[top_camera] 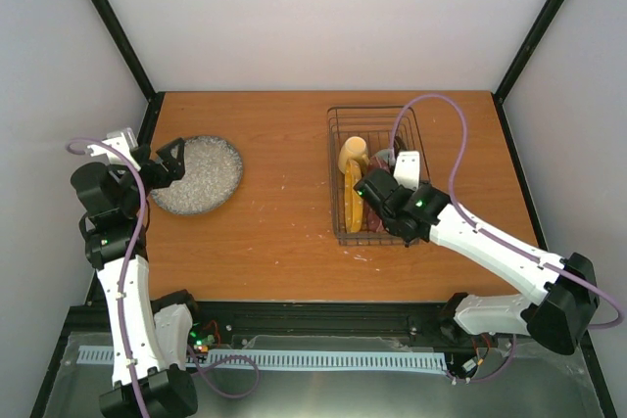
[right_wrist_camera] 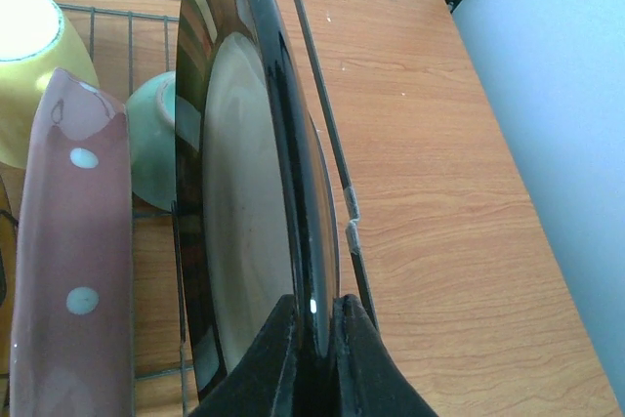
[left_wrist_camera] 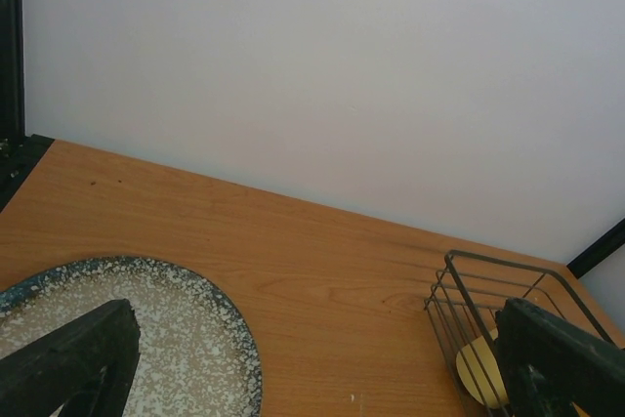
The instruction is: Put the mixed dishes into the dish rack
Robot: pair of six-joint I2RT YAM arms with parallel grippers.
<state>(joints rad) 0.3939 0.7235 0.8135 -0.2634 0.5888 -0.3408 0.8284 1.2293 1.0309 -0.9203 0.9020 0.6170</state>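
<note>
The dark wire dish rack (top_camera: 338, 168) stands at the table's back right. In it are the yellow mug (top_camera: 353, 153), the pale green bowl (top_camera: 383, 157), the orange-yellow plate (top_camera: 353, 199) on edge and the maroon-pink plate (right_wrist_camera: 73, 271) on edge. My right gripper (right_wrist_camera: 314, 324) is shut on the rim of a dark glossy plate (right_wrist_camera: 244, 192), held upright inside the rack by its right wire wall (right_wrist_camera: 322, 134). The grey speckled plate (top_camera: 199, 174) lies flat on the table at the left. My left gripper (top_camera: 168, 163) is open and empty over its left edge.
The left wrist view shows the speckled plate (left_wrist_camera: 176, 339) at the lower left, and the rack's corner (left_wrist_camera: 488, 285) far to the right. Bare wood lies between plate and rack. Black frame posts stand at the table's back corners.
</note>
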